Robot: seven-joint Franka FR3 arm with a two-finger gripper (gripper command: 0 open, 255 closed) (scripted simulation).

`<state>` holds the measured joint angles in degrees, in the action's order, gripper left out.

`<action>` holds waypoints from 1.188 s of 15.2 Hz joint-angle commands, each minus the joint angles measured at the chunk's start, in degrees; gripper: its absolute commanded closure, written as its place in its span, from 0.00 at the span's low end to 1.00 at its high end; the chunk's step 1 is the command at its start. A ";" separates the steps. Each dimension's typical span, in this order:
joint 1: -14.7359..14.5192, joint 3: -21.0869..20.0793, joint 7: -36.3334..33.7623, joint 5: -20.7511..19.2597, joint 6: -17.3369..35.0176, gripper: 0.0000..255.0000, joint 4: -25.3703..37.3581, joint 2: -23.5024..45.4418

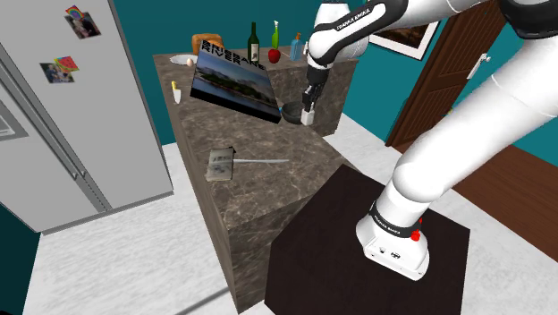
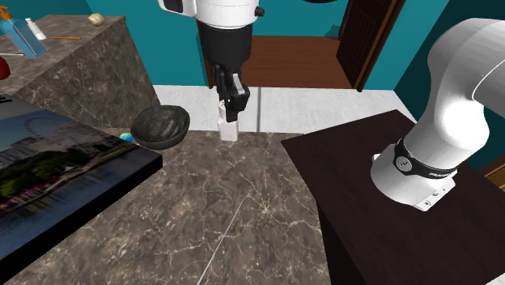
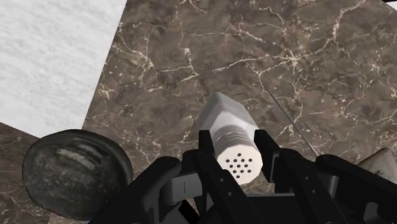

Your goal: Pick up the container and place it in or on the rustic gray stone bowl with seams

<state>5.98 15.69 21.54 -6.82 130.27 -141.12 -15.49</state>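
Note:
The container is a white shaker [image 3: 228, 130] with a perforated cap, upright near the counter's far edge. My gripper [image 3: 234, 143] comes down over it and is shut on it, one black finger [image 3: 207, 153] pressed against each side of the cap. In the second exterior view the shaker [image 2: 229, 128] hangs below the gripper [image 2: 230, 109]; I cannot tell whether its base touches the marble. The dark grey stone bowl [image 2: 161, 125] sits just beside it, toward that view's left. In the shoulder view the bowl [image 1: 293, 113] is next to the shaker [image 1: 308, 115] and gripper [image 1: 309, 106].
A large picture panel [image 1: 234, 82] lies on the counter beside the bowl [image 3: 73, 172]. Bottles [image 1: 253, 40], an apple [image 1: 274, 55] and bread [image 1: 204, 42] stand on the raised back counter. A small grey object [image 1: 219, 163] lies mid-counter. The fridge [image 1: 63, 116] is at the shoulder view's left.

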 commanded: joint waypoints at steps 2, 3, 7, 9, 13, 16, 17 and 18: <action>0.08 2.07 3.79 2.00 -0.83 1.00 7.14 6.29; 0.21 2.66 5.06 2.77 -1.19 1.00 9.41 8.24; 1.11 4.60 10.09 6.31 -3.23 1.00 19.09 16.18; 1.94 5.22 12.49 8.24 -4.64 1.00 24.32 20.26; 4.37 5.84 16.80 12.09 -8.29 1.00 35.80 28.74; 6.84 5.82 19.40 14.75 -11.84 1.00 45.58 35.46; 7.81 5.72 20.13 15.57 -13.19 1.00 49.14 37.81; 8.82 5.59 20.78 16.36 -14.65 1.00 52.89 40.23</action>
<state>13.81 21.34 41.45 8.70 116.86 -91.58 22.48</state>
